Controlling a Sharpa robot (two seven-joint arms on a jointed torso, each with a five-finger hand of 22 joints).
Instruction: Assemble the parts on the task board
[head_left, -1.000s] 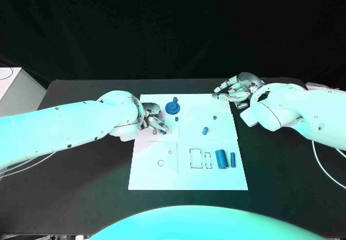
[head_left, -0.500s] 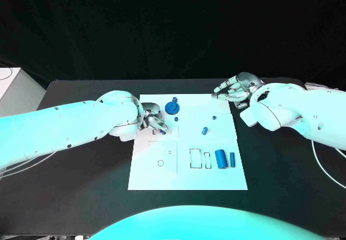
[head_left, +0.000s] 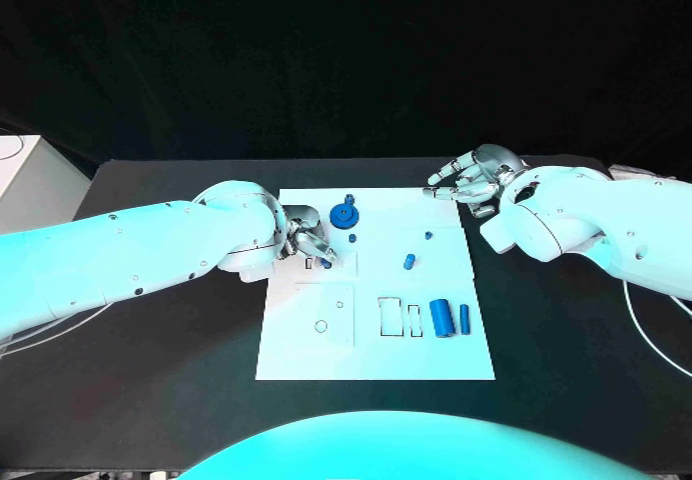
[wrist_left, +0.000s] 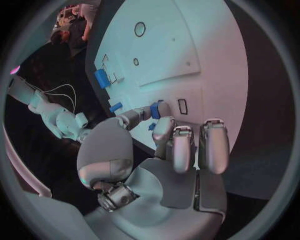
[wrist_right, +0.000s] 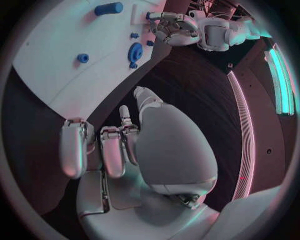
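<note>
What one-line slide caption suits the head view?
Left hand pinches a small blue part over the white task board; right hand rests curled beyond the board's far right corner.

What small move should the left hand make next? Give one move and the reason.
Probably lower the small blue part into the small rectangular slot. The left hand pinches it just beside that empty slot on the white task board.

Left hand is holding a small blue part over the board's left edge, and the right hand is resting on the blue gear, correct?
Not quite. The left hand does pinch a small blue part over the board, but the right hand is off the board's far right corner, apart from the gear. The head view shows it.
</note>
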